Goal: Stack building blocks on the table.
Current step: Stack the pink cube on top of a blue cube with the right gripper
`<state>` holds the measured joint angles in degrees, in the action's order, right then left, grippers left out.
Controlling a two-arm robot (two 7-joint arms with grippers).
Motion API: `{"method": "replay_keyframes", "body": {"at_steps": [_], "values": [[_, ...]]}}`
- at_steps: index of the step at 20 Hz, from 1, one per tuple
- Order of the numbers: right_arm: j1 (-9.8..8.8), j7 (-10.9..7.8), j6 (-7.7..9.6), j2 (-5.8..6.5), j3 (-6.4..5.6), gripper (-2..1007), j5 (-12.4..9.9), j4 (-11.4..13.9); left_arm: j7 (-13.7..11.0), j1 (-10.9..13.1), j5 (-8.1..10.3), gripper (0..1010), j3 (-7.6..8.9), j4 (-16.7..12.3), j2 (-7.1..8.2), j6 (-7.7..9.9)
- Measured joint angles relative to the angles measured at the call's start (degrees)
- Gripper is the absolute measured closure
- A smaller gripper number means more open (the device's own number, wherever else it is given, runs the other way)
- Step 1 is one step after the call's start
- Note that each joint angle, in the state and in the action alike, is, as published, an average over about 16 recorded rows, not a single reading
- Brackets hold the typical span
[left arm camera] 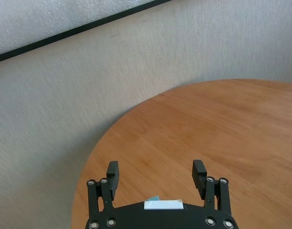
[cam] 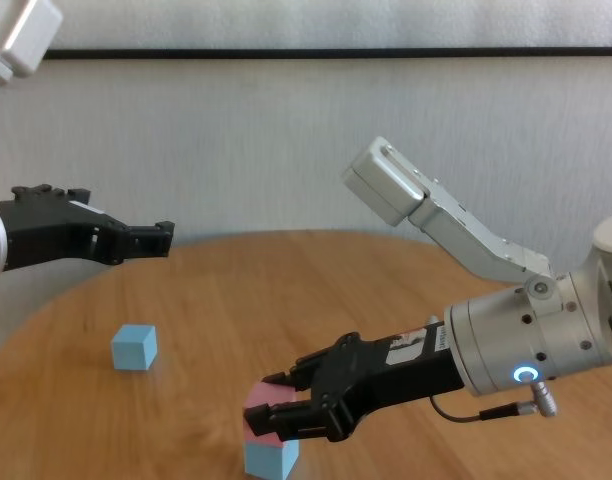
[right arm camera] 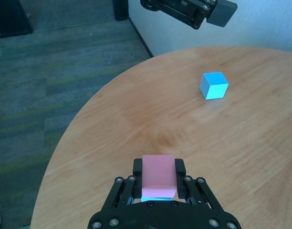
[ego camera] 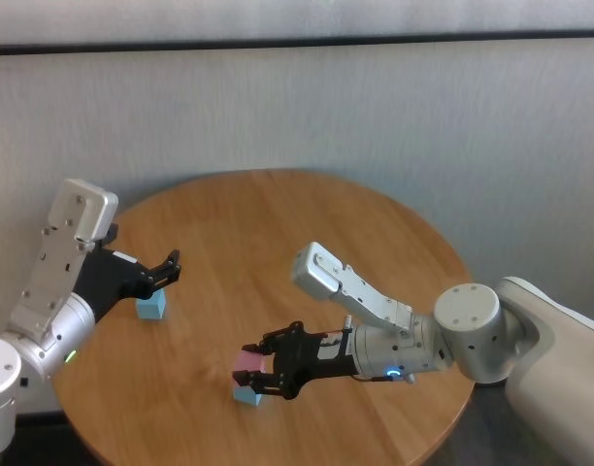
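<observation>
1. Building blocks number three: small matte cubes of equal size, one pink block (ego camera: 247, 362) and two light blue.
2. One lower blue block (cam: 270, 458) sits on the round wood-grain table (ego camera: 307, 223) near its front edge, and the pink block rests on top of it.
3. A lone blue block (ego camera: 151, 308) stands well apart on the table's left side.
4. Right gripper (right arm camera: 159, 172) has its fingers closed on the pink block's sides.
5. Left gripper (left arm camera: 156, 177) hangs above the table near the lone blue block, fingers spread apart and holding nothing.
</observation>
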<state>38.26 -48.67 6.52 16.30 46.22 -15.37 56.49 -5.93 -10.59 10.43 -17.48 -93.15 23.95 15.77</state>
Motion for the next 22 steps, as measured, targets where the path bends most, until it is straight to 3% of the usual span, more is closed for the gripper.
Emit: {"method": "replay_keyframes", "body": {"at_steps": [22], "values": [[0.22,-0.31,0.01,-0.04,0.21,605,-0.07,-0.19,0.0,0.0,0.0,7,0.0,0.0,0.0,0.0]]}}
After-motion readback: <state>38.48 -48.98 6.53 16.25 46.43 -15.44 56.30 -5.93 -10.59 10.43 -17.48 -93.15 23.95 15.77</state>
